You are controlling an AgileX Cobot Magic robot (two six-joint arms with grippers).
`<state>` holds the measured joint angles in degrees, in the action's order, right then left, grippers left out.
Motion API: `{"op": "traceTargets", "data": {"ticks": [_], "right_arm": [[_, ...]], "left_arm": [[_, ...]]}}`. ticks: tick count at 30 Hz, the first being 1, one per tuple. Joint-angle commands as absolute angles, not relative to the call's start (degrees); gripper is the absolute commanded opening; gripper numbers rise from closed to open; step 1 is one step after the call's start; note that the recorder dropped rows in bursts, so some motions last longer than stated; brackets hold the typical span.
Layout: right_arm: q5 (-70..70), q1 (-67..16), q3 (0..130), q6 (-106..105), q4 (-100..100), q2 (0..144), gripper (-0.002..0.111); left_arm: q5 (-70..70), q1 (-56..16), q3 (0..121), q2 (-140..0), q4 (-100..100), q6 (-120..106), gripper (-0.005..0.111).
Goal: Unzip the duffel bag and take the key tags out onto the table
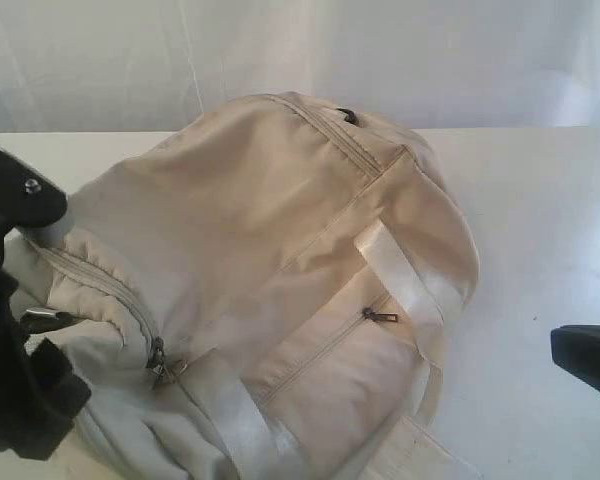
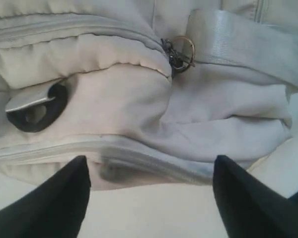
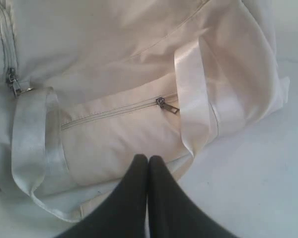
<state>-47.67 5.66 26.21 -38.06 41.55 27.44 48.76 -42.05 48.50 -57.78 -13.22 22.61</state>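
The cream duffel bag [image 1: 280, 260] lies on the white table [image 1: 540, 200] with its zippers closed. The main zipper's metal pull [image 1: 158, 362] sits near the bag's left end, and a pocket pull [image 1: 380, 315] lies by a white strap [image 1: 400, 275]. My left gripper [image 2: 151, 159] is open at the bag's end, just short of the fabric. Beyond it are a zip pull with a ring [image 2: 179, 53] and a black D-ring [image 2: 37, 106]. My right gripper [image 3: 148, 159] is shut on nothing, above the bare table to the right of the bag. The key tags are hidden.
The left arm [image 1: 20, 390] stands black against the bag's left end. The right arm [image 1: 585, 360] shows at the right edge over bare table. A white curtain [image 1: 300, 50] closes the back. Another zip pull [image 1: 348, 116] sits at the bag's far end.
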Motion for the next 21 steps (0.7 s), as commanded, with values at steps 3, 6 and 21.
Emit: {"op": "traceTargets", "data": {"ticks": [3,6,21], "right_arm": [[-47.1,5.8,26.8,-38.3,41.7,27.6,0.0],[-47.1,5.8,26.8,-38.3,41.7,27.6,0.0],[-45.6,5.8,29.3,-34.5,41.6,34.2,0.0]], "left_arm": [[39.0,-42.0,42.5,-57.4,-15.3,28.9,0.073],[40.2,-42.0,40.8,-57.4,-22.2,35.2,0.055],[60.7,-42.0,38.0,-57.3,-45.9,32.7,0.0]]}}
